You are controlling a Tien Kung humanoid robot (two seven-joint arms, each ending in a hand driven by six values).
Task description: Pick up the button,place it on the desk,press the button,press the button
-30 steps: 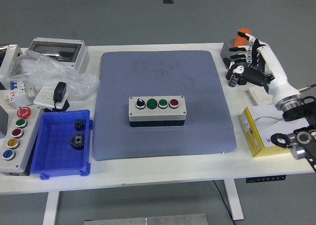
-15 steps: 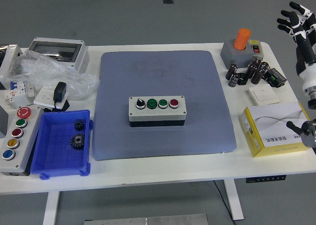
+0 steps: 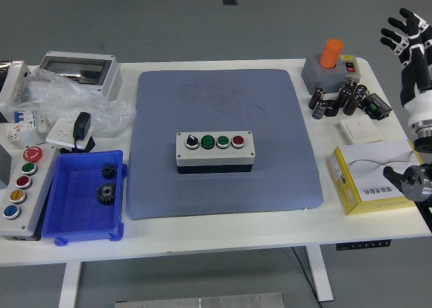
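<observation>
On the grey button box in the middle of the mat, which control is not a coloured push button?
The black selector knob at the left end of the button box. The other three are flat round caps: two green, then one red at the right end.

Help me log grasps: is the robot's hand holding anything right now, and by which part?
Nothing is held. The right hand is raised off the table's right edge, fingers spread and empty.

White worktop fills part of frame. Centre: blue-grey mat, grey button box on it — black knob, two green buttons, one red. Lower left: blue bin with two dark gears; second button box at left edge. Upper right: grey block with orange button, dark cylinders just below. Right edge: yellow box; right hand raised off worktop, fingers spread, holding nothing.
</observation>
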